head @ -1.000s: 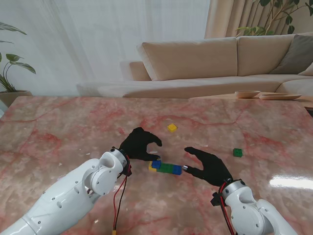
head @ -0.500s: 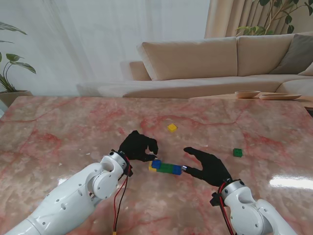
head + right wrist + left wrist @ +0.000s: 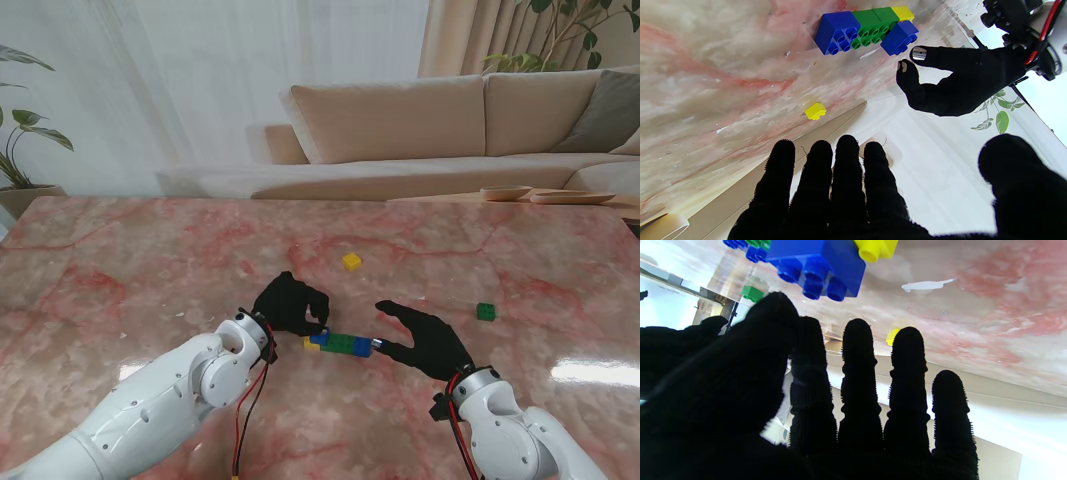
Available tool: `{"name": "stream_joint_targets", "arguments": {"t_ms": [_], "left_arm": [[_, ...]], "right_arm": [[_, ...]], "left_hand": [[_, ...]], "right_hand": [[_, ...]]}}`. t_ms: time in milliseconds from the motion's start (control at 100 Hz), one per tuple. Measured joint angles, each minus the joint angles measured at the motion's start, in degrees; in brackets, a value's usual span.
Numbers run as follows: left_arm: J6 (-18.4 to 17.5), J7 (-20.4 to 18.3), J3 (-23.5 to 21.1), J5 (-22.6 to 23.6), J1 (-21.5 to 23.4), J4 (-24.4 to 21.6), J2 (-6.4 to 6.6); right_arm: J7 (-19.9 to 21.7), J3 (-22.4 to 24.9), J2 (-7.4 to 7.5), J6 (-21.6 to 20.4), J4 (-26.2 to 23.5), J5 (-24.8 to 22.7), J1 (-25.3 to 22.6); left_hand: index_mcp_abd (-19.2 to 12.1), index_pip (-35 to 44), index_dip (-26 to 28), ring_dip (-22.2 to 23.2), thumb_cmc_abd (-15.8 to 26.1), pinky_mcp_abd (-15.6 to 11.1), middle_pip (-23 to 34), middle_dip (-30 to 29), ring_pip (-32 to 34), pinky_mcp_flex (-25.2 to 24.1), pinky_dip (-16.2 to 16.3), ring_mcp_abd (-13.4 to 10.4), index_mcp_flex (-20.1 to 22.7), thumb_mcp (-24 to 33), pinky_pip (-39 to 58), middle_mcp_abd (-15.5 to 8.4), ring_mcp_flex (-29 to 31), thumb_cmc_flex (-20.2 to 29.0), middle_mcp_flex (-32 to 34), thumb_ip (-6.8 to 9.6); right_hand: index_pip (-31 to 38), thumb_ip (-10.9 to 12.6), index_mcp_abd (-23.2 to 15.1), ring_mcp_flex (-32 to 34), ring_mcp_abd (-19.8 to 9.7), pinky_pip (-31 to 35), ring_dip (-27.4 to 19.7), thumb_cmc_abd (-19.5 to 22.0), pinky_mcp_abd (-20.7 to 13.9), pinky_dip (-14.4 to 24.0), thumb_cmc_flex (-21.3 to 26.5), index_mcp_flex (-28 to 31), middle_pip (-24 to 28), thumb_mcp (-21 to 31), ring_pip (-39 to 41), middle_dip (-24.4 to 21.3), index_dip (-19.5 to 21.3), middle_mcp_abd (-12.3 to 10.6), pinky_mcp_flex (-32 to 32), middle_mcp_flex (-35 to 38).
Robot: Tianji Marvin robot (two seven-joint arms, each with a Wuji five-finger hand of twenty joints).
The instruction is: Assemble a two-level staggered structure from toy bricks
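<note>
A short brick row lies on the marble table: yellow, green, then blue at its right end. A second blue brick sits on top near the left end; it is large in the left wrist view and also shows in the right wrist view. My left hand hovers at that top brick with fingers curled, thumb and forefinger close together and holding nothing. My right hand is open, one fingertip at the row's right end.
A loose yellow brick lies farther from me than the row. A loose green brick lies to the right. A sofa and a low table with shallow dishes stand beyond the far edge.
My left hand has slid nearer to me and toward the row, its spread fingers curling down to the top blue brick. The right hand and the bricks have stayed put.
</note>
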Motion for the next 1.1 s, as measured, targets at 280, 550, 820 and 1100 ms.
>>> {"name": "stream_joint_targets", "arguments": {"t_ms": [280, 550, 820, 1100], "left_arm": [[-0.03, -0.50, 0.33, 0.47, -0.45, 0.56, 0.05], [-0.72, -0.54, 1.34, 0.24, -1.09, 1.70, 0.10], [-0.87, -1.21, 2.28, 0.80, -2.17, 2.08, 0.16], [-1.74, -1.95, 3.50, 1.27, -3.30, 2.68, 0.38]], "right_arm": [[0.00, 0.04, 0.00, -0.06, 0.05, 0.04, 0.02], [0.01, -0.03, 0.01, -0.12, 0.10, 0.07, 0.08], [0.03, 0.03, 0.02, -0.12, 0.02, -0.01, 0.03], [0.01, -0.02, 0.02, -0.16, 0.03, 0.04, 0.04]], "left_hand": [[-0.04, 0.00, -0.69, 0.01, 0.00, 0.00, -1.56, 0.02, 0.00, 0.00, 0.01, 0.00, 0.00, 0.00, 0.00, -0.14, 1.13, 0.00, 1.71, 0.00], [-0.95, 0.68, -0.74, 0.01, 0.13, 0.00, -2.74, 0.04, 0.00, 0.00, 0.01, 0.00, 0.58, 0.24, 0.00, -0.16, 1.13, -0.18, 1.72, -0.03], [-1.55, 0.10, -0.74, 0.01, 0.70, 0.00, -3.38, 0.18, 0.00, 0.00, 0.01, 0.00, 0.58, 0.26, 0.00, -0.22, 1.14, -0.23, 2.27, -0.79], [-3.11, 0.16, -2.06, 0.01, 1.21, 0.00, -4.17, 0.18, 0.00, 0.00, 0.01, 0.00, 0.80, 0.07, 0.01, -0.39, 1.13, -0.25, 2.27, -0.85]], "right_hand": [[0.00, 0.00, 0.00, 0.00, 0.00, 0.00, 0.00, 0.00, 0.00, 0.00, 0.00, 0.00, 0.00, 0.00, 0.00, 0.00, 0.00, 0.00, 0.00, 0.00], [0.00, 0.00, 0.00, 0.00, 0.01, 0.00, 0.00, 0.00, 0.00, 0.00, 0.00, 0.00, 0.00, 0.00, 0.00, 0.00, 0.00, 0.00, 0.00, 0.00], [0.00, 0.00, 0.00, 0.00, 0.43, 0.00, 0.00, 0.00, 0.00, 0.00, 0.00, 0.00, 0.00, 0.00, 0.00, 0.00, 0.00, 0.00, 0.00, 0.00], [0.00, 0.00, 0.00, 0.00, 0.43, 0.00, 0.00, 0.00, 0.00, 0.00, 0.00, 0.00, 0.00, 0.00, 0.00, 0.00, 0.00, 0.00, 0.00, 0.00]]}}
